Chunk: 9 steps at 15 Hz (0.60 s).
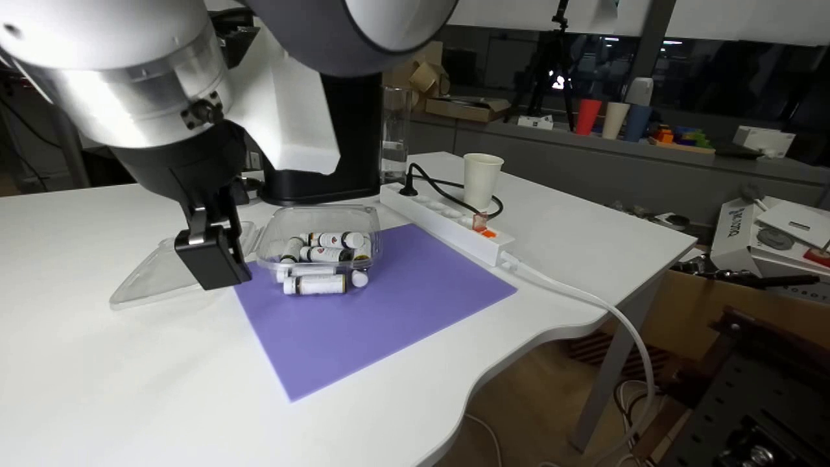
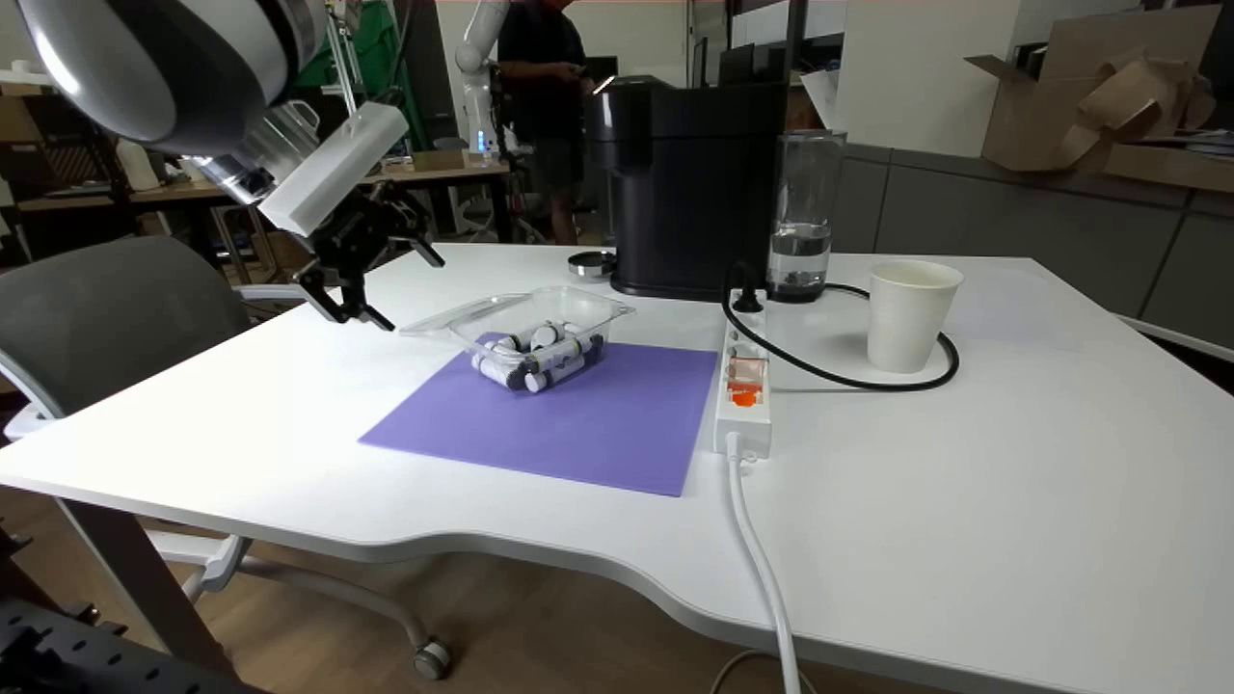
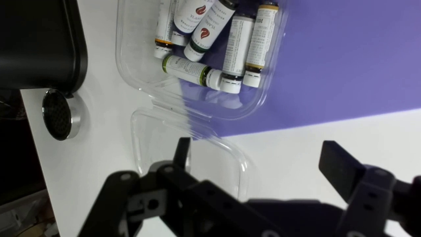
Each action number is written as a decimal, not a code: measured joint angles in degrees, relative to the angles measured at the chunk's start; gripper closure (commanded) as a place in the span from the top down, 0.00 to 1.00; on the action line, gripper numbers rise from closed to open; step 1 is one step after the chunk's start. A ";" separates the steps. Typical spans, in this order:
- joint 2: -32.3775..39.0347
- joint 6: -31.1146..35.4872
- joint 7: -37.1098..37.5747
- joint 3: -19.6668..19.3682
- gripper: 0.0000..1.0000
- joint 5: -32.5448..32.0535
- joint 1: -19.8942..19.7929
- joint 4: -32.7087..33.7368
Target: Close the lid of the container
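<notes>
The container is a low clear tub with several small white-labelled bottles inside. It stands on the table, partly on the purple mat, and also shows in an exterior view and the wrist view. The transparent lid is folded open, joined to the container along one side, and leans out over the white table. It shows in the wrist view, partly covered by a finger. My gripper is open and empty. In an exterior view the gripper is tilted, above and beside the lid.
The purple mat lies under part of the container. A tall black machine stands behind, with a round metal piece near it. A white power strip with cables, a glass cylinder and a white cup stand beyond the mat.
</notes>
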 measured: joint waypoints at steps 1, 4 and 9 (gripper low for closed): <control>1.48 -0.28 0.91 -0.01 1.00 -1.94 0.14 1.07; 5.78 -1.73 5.51 0.00 1.00 -9.04 1.02 5.15; 11.57 -4.91 9.26 0.17 1.00 -14.27 3.04 10.48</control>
